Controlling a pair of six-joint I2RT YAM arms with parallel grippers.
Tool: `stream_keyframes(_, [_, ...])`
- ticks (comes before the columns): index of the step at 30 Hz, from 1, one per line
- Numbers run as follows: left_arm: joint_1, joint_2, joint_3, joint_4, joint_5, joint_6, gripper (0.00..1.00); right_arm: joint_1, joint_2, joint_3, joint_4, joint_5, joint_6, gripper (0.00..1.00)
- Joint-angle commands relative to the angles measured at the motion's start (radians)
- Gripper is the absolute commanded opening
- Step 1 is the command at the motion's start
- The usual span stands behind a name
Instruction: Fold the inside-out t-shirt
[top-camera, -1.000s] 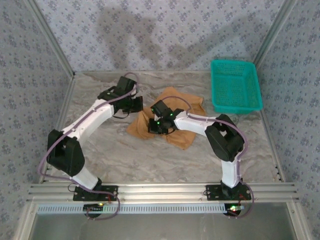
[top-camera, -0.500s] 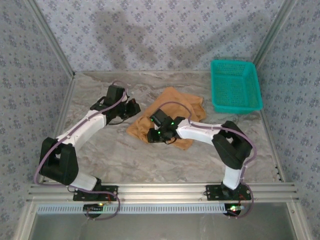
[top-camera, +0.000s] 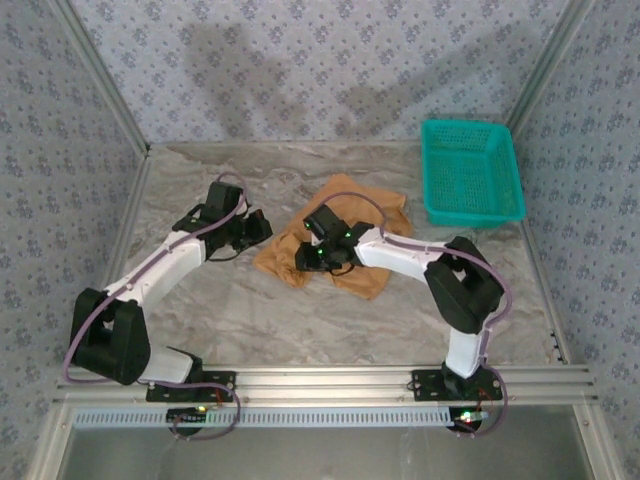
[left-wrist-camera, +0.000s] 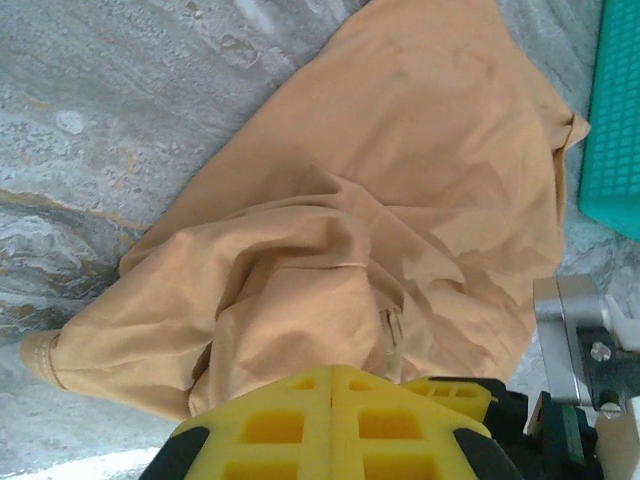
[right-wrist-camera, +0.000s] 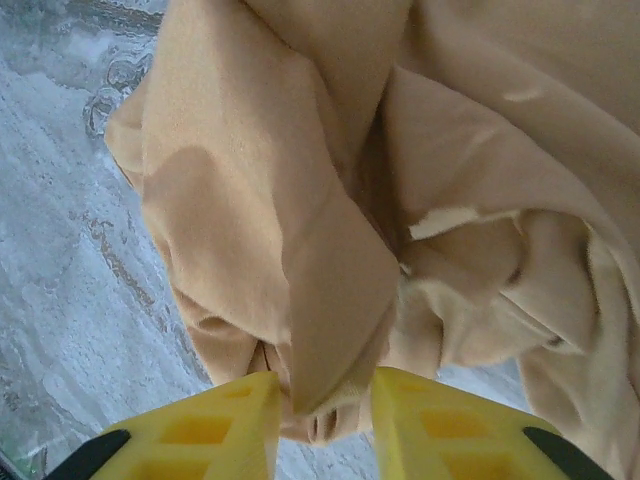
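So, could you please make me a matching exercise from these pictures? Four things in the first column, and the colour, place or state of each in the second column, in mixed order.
Column one:
1. t-shirt
2. basket
3. left gripper
4. right gripper

Column two:
a. teal, at the far right of the table
b. yellow fingers pressed together, nothing between them
c. tan, lying crumpled in the middle of the table
d. yellow fingers apart, a fold of cloth between them

Pairs: 1-c, 2-a, 3-b, 4-d
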Motion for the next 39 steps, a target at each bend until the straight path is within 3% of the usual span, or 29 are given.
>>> stream_keyframes(1, [0.012,-0.025,-0.028,-0.02,0.005,0.022,0.0,-0.007,0.04,0.066,0.0,-0.011,0.009,0.33])
stream_keyframes(2, [0.013,-0.023,-0.037,-0.013,0.01,0.021,0.0,-0.011,0.054,0.083,-0.001,-0.005,0.008,0.32])
stream_keyframes(5, [0.019,-0.013,-0.064,0.005,0.018,0.017,0.0,-0.027,0.069,0.139,-0.048,-0.015,0.017,0.0])
stream_keyframes(8, [0.021,-0.001,-0.085,0.028,0.045,0.015,0.02,-0.021,0.023,0.195,-0.16,-0.023,0.027,0.0])
stream_keyframes(14, [0.014,0.006,-0.152,0.195,0.134,-0.014,0.07,-0.037,-0.072,0.246,-0.267,-0.191,0.044,0.0])
stream_keyframes(18, [-0.01,0.006,-0.177,0.293,0.181,-0.024,0.25,-0.051,-0.08,0.254,-0.224,-0.309,0.09,0.0])
stream_keyframes(23, [-0.031,0.025,-0.187,0.326,0.18,-0.027,0.34,-0.058,-0.08,0.266,-0.179,-0.361,0.122,0.01])
stream_keyframes(26, [-0.028,0.048,-0.189,0.305,0.15,-0.027,0.34,-0.074,-0.099,0.256,-0.177,-0.344,0.11,0.14])
stream_keyframes(29, [-0.004,0.054,-0.187,0.226,0.094,-0.028,0.3,-0.097,-0.139,0.225,-0.197,-0.257,0.068,0.38])
stream_keyframes(31, [0.008,0.042,-0.187,0.18,0.058,-0.02,0.28,-0.111,-0.155,0.205,-0.241,-0.188,0.032,0.42])
stream_keyframes(33, [0.005,0.014,-0.182,0.125,0.009,0.005,0.28,-0.131,-0.163,0.169,-0.268,-0.146,0.0,0.41])
stream_keyframes(37, [-0.028,-0.055,-0.181,0.07,-0.025,0.045,0.28,-0.156,-0.166,0.084,-0.262,-0.124,-0.034,0.23])
stream_keyframes(39, [-0.059,-0.074,-0.189,0.078,-0.01,0.05,0.29,-0.156,-0.148,0.062,-0.259,-0.127,-0.037,0.2])
